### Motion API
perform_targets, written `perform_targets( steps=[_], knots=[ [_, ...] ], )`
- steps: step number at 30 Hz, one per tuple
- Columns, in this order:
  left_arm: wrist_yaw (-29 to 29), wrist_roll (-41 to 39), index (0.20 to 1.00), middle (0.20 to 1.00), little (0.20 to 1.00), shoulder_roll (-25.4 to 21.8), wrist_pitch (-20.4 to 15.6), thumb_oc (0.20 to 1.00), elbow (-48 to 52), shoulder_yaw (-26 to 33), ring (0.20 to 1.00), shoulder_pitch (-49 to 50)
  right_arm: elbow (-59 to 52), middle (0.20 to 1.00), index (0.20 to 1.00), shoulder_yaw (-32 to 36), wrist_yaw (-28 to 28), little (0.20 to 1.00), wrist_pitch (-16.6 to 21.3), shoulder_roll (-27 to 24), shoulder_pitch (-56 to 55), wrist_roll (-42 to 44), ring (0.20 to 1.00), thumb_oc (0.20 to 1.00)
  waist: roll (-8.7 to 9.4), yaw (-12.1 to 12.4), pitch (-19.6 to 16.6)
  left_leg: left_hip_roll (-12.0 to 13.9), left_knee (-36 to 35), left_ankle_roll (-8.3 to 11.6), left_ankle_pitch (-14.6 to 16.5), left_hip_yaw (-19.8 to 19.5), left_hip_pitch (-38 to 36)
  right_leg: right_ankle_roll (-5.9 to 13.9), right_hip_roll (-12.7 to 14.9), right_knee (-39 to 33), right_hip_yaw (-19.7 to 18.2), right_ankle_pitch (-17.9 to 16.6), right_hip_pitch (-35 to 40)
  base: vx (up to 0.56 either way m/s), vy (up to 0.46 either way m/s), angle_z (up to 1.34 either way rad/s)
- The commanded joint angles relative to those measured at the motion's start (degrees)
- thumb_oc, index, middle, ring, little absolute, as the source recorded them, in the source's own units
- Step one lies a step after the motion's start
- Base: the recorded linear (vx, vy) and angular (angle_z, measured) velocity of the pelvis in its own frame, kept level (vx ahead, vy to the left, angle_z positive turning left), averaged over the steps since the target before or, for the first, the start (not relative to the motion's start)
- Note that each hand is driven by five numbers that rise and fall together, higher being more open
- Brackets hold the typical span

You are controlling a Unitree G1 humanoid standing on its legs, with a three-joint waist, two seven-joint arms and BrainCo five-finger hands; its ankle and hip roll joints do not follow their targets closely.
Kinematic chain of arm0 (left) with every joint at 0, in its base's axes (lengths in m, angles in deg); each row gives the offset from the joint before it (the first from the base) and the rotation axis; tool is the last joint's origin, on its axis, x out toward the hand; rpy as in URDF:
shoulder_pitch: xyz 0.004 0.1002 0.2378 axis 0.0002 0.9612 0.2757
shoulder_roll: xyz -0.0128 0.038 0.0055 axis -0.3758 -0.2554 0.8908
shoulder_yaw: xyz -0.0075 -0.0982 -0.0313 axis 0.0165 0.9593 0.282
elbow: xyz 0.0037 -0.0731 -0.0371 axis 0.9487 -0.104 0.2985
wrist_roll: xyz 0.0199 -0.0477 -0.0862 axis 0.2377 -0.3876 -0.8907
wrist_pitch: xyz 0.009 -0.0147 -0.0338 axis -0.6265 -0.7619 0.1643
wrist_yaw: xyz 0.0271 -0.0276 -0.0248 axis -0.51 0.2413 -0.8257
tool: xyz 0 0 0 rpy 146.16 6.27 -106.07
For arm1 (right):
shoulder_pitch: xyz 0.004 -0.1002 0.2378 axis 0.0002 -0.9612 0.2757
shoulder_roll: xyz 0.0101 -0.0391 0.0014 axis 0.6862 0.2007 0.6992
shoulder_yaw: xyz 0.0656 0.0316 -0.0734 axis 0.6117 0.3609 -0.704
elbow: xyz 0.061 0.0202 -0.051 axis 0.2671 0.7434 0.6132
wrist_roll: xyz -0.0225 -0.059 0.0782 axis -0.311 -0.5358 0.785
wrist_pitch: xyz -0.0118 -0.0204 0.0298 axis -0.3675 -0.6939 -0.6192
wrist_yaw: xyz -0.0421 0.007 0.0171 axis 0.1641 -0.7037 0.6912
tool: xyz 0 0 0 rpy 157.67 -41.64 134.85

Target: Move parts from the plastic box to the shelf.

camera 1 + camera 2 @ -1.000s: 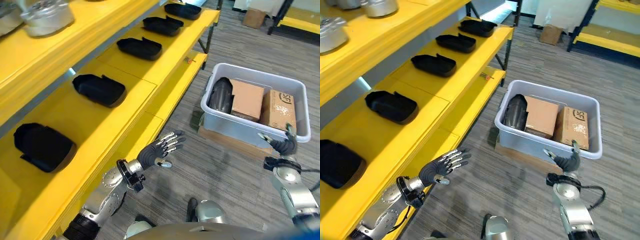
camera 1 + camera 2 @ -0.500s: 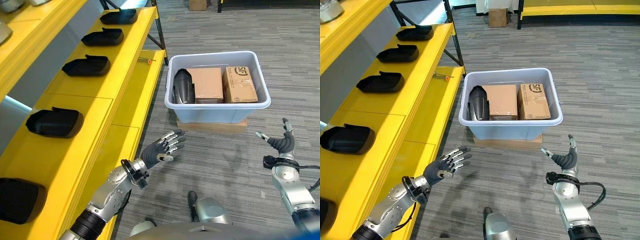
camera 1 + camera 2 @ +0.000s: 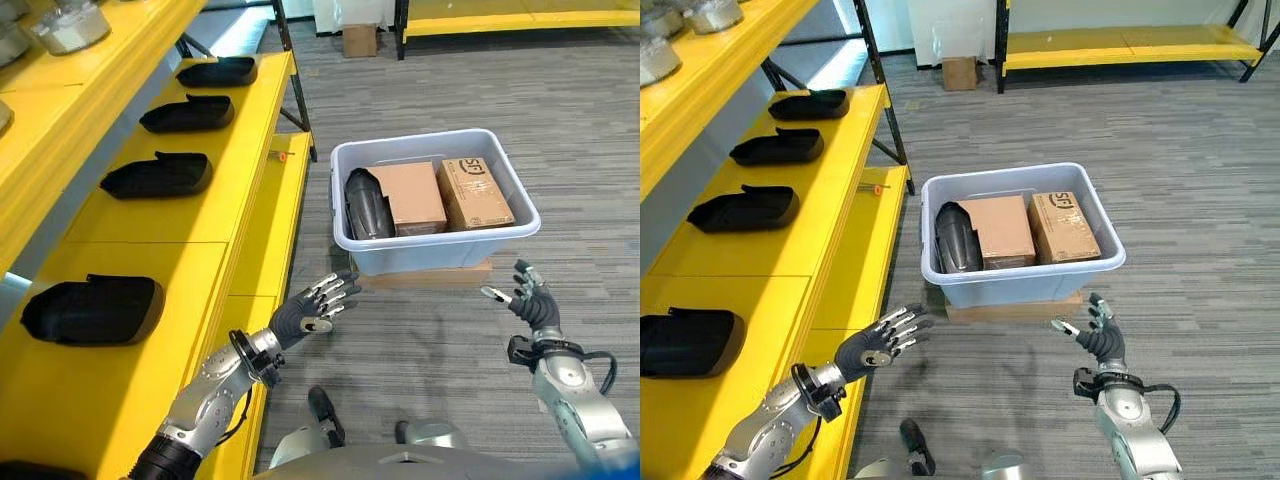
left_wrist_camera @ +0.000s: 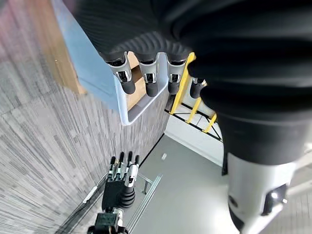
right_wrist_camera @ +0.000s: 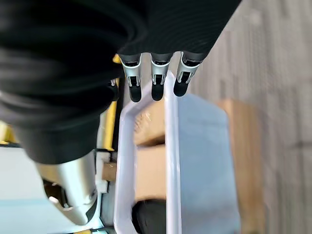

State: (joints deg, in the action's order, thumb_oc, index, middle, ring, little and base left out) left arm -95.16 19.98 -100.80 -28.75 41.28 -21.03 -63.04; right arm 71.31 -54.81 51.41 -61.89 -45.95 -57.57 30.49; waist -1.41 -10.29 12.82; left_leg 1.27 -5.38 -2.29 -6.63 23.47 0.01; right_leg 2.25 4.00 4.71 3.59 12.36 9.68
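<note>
The yellow shelf runs along the robot's left, its near edge beside bare grey floor that lies open around the plastic box. The box sits on a flat board, apparently wood. Inside, two cardboard boxes fill the right; a dark part stands at the left wall, long axis running front to back. The left hand and right hand hover before the box, fingers spread, holding nothing.
</note>
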Motion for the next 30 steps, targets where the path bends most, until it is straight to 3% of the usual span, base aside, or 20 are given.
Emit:
perform_targets(
  steps=[1,4,5,7,8,10,11,12,14,15,17,18,19,21,25,26,30],
  knots=[
    [1.43,2.54,1.000,1.000,1.000,-0.78,-4.19,1.000,0.87,1.73,1.000,-0.05,-2.24,1.000,1.000,-0.54,-1.13,1.000,2.87,0.43,4.74,-0.15,1.000,1.000,0.41,0.77,-2.87,2.86,2.86,4.30,3.04,1.71,0.08,1.09,-1.81,-0.29,6.89,-4.93,-2.05,0.10,0.079,-0.02],
    [0.89,2.17,1.000,1.000,1.000,-1.06,-5.22,1.000,0.25,1.72,1.000,-0.12,-1.64,1.000,1.000,-1.97,-0.19,1.000,1.23,1.61,7.10,1.38,1.000,1.000,0.90,1.86,-3.79,1.34,1.88,2.60,3.91,3.19,0.03,0.96,-3.32,2.44,8.17,-2.47,-1.98,0.16,0.089,-0.03],
    [-0.09,3.42,1.000,1.000,1.000,-0.90,-4.94,1.000,0.32,1.55,1.000,-0.96,-0.62,1.000,1.000,-2.94,-0.04,1.000,0.80,3.14,9.11,1.58,1.000,1.000,1.42,2.92,-3.67,0.55,1.43,1.02,4.88,4.15,-0.65,2.09,-3.82,9.97,10.43,-2.71,-4.33,0.16,0.059,-0.05],
    [-0.11,4.24,1.000,1.000,1.000,-0.89,-4.74,1.000,0.33,1.20,1.000,-1.48,0.19,1.000,1.000,-3.76,0.09,1.000,0.94,3.96,10.50,1.05,1.000,1.000,1.58,3.32,-3.44,0.20,0.90,0.36,5.37,4.52,-1.45,3.25,-3.52,13.85,11.38,-3.88,-6.28,0.13,0.011,-0.23],
    [0.72,4.47,1.000,1.000,1.000,-1.33,-4.91,1.000,0.99,0.60,1.000,-1.79,1.12,1.000,1.000,-5.39,-0.03,1.000,1.03,5.05,12.48,0.68,1.000,1.000,1.57,4.30,-2.88,0.26,0.81,-0.12,5.96,5.34,-2.53,5.02,-0.93,17.21,13.86,-5.67,-8.28,0.14,-0.065,-0.45],
    [3.93,4.12,1.000,1.000,1.000,-1.32,-5.45,1.000,1.71,-0.40,1.000,-2.71,2.27,1.000,1.000,-6.61,-1.54,1.000,2.01,5.57,13.73,-0.47,1.000,1.000,1.20,5.18,-2.18,0.96,1.53,0.39,5.73,4.74,-3.88,4.88,3.05,11.97,15.60,-6.49,-7.85,0.18,-0.206,-0.58],
    [4.41,3.63,1.000,1.000,1.000,-1.21,-5.69,1.000,2.02,-0.85,1.000,-3.39,2.02,1.000,1.000,-6.90,-1.67,1.000,2.54,5.45,13.80,-0.96,1.000,1.000,1.02,5.18,-2.18,1.23,1.57,0.80,5.56,4.29,-4.40,5.25,4.71,9.39,15.37,-8.05,-7.96,0.24,-0.457,-0.40],
    [5.19,3.66,1.000,1.000,1.000,-1.21,-7.27,1.000,3.05,-1.64,1.000,-4.48,0.49,1.000,1.000,-7.13,-1.04,1.000,2.45,5.50,12.88,-2.05,1.000,1.000,0.83,4.89,-2.07,2.30,0.88,1.89,6.04,3.81,-6.67,8.23,11.45,2.86,14.37,-18.08,-10.03,0.20,-0.446,-0.15],
    [6.57,2.92,1.000,1.000,1.000,-1.45,-7.85,1.000,3.91,-2.27,1.000,-5.02,0.17,1.000,1.000,-7.39,-0.71,1.000,2.28,6.01,12.78,-3.54,1.000,1.000,1.14,4.46,-1.57,3.22,0.76,2.42,7.51,4.14,-8.09,10.65,15.41,0.44,13.11,-25.14,-12.94,0.16,-0.426,0.04],
    [6.61,2.87,1.000,1.000,1.000,-1.60,-8.46,1.000,4.05,-2.61,1.000,-5.39,-0.06,1.000,1.000,-7.44,-0.71,1.000,2.55,6.40,12.72,-4.34,1.000,1.000,1.25,4.04,-1.27,3.96,0.75,2.59,8.35,4.19,-8.65,11.57,16.70,0.35,11.99,-26.66,-14.46,0.13,-0.392,0.00],
    [5.68,3.58,1.000,1.000,1.000,-1.41,-8.48,1.000,4.00,-3.54,1.000,-5.82,-0.97,1.000,1.000,-7.06,-0.01,1.000,2.02,6.54,12.21,-4.83,1.000,1.000,1.25,3.54,-1.52,5.80,1.19,3.70,7.93,4.01,-8.40,11.61,15.55,-1.17,11.76,-23.42,-13.02,0.20,-0.540,0.27],
    [5.32,4.61,1.000,1.000,1.000,-1.03,-8.26,1.000,4.56,-4.14,1.000,-5.65,-1.52,1.000,1.000,-6.80,0.22,1.000,0.66,5.94,11.63,-4.24,1.000,1.000,1.43,3.57,-2.21,7.50,3.65,4.72,7.92,2.82,-7.25,10.41,13.46,-2.72,11.92,-20.36,-11.01,0.26,-0.600,0.81],
    [5.66,4.71,1.000,1.000,1.000,-0.92,-8.18,1.000,4.69,-4.19,1.000,-5.45,-1.53,1.000,1.000,-6.82,-0.18,1.000,0.39,5.68,11.53,-4.11,1.000,1.000,1.52,3.61,-2.36,7.71,4.00,4.90,7.89,2.78,-7.29,10.20,13.08,-2.88,12.01,-19.75,-10.56,0.26,-0.546,1.01],
    [5.76,3.73,1.000,1.000,1.000,-0.93,-7.44,1.000,5.18,-3.65,1.000,-4.65,-1.49,1.000,1.000,-6.83,-4.13,1.000,-0.51,4.14,10.88,-5.25,1.000,1.000,1.88,3.62,-3.01,8.76,5.95,5.67,8.31,2.44,-7.28,9.37,11.29,-2.93,12.38,-16.82,-8.99,0.20,-0.355,0.24],
    [4.10,3.84,1.000,1.000,1.000,-1.15,-7.06,1.000,4.71,-2.80,1.000,-3.25,0.11,1.000,1.000,-7.95,-7.67,1.000,-0.02,0.89,11.56,-3.82,1.000,1.000,2.42,3.86,-3.84,10.75,9.64,6.79,9.25,2.56,-7.52,6.56,8.63,-3.15,13.99,-13.75,-6.21,0.20,-0.374,-0.08],
    [4.04,3.11,1.000,1.000,1.000,-1.25,-6.55,1.000,4.77,-1.91,1.000,-2.69,1.50,1.000,1.000,-6.97,-6.35,1.000,0.43,0.00,12.16,-1.40,1.000,1.000,2.58,4.02,-4.08,12.08,12.91,7.55,8.45,2.11,-6.74,4.93,7.08,-3.00,14.78,-12.40,-5.43,0.21,-0.475,-0.05],
    [5.66,1.71,1.000,1.000,1.000,-1.07,-5.72,1.000,5.10,0.00,1.000,-2.36,2.42,1.000,1.000,-4.21,-5.02,1.000,1.29,-1.41,11.84,-4.46,1.000,1.000,2.76,3.48,-3.94,13.75,17.66,8.21,6.54,2.53,-5.52,2.39,4.77,-2.07,15.31,-10.26,-5.01,0.12,-0.326,0.02]
  ],
)
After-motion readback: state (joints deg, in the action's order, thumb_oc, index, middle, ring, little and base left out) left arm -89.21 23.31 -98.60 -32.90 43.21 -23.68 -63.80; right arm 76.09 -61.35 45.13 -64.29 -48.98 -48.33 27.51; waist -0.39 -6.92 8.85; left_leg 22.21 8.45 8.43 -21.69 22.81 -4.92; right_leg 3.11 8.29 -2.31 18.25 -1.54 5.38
